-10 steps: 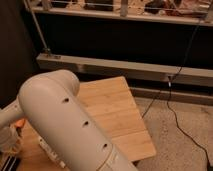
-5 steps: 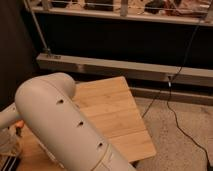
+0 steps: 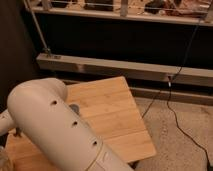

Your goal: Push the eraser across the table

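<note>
While the arm [image 3: 55, 125] covers the table [image 3: 117, 117], the tool (and eraser) stays unseen.

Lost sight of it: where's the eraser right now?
Not visible in the camera view: the robot arm covers the left half of the table. The gripper is out of view too.
</note>
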You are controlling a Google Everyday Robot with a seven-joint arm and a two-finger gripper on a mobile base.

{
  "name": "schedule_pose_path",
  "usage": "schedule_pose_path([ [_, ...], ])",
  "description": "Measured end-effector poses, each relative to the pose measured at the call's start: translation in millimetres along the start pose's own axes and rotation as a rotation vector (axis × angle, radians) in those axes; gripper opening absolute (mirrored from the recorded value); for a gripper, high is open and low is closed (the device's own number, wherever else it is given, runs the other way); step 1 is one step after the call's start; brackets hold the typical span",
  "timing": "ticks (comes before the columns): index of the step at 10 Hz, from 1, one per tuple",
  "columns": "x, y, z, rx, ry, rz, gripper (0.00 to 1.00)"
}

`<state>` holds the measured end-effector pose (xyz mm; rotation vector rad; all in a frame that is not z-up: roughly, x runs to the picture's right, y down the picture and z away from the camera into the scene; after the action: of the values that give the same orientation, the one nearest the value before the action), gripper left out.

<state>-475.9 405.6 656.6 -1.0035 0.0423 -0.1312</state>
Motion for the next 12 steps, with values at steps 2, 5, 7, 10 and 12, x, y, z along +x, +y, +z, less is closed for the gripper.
schedule_pose_path([
  [2, -7, 25, 2, -0.098, 0.022, -0.055, 0.00],
  [5, -20, 23, -16, -0.232, -0.003, -0.049, 0.00],
  [7, -17, -22, -35, -0.195, -0.039, 0.049, 0.00],
  [10, 7, -96, -67, -0.079, -0.107, 0.230, 0.00],
  [12, 23, -121, -80, -0.021, -0.135, 0.299, 0.01],
])
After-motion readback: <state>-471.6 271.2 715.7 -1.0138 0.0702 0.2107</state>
